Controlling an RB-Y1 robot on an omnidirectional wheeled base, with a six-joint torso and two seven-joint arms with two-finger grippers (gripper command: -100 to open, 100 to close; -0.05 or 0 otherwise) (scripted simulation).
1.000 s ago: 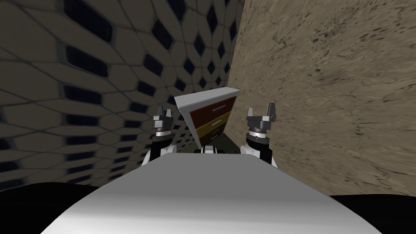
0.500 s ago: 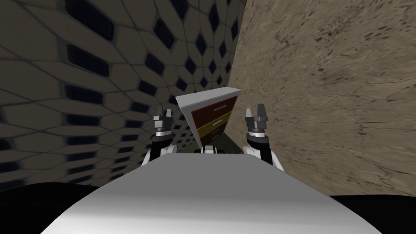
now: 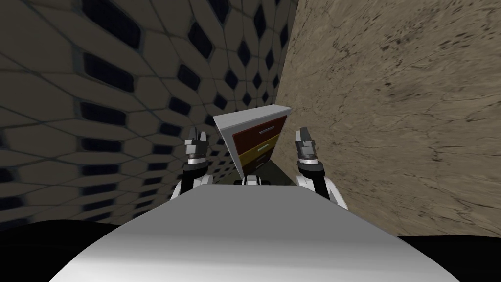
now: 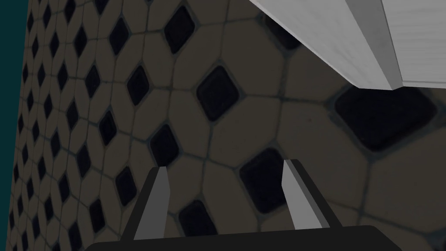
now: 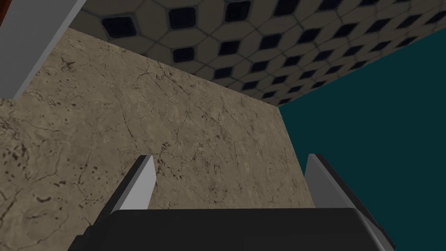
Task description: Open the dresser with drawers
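The dresser (image 3: 257,139) stands straight ahead, with a white top and stacked drawers. Its top drawer (image 3: 259,133) is red-brown, the middle drawer (image 3: 255,151) yellow and the lowest one dark, each with a pale bar handle. The fronts look flush. My left gripper (image 3: 197,138) hangs open to the dresser's left, short of it. In the left wrist view the left gripper (image 4: 224,167) holds nothing, and a white corner of the dresser (image 4: 348,43) shows beyond it. My right gripper (image 3: 304,137) is open to the dresser's right. The right gripper (image 5: 231,159) is empty in its wrist view.
A tiled surface (image 3: 122,98) with dark diamonds runs along the left. A brown cracked surface (image 3: 401,107) runs along the right. They meet behind the dresser. A white edge of the dresser (image 5: 35,39) shows in the right wrist view.
My right gripper has turned about its wrist and now shows edge-on, slightly nearer the dresser. The left arm has not moved.
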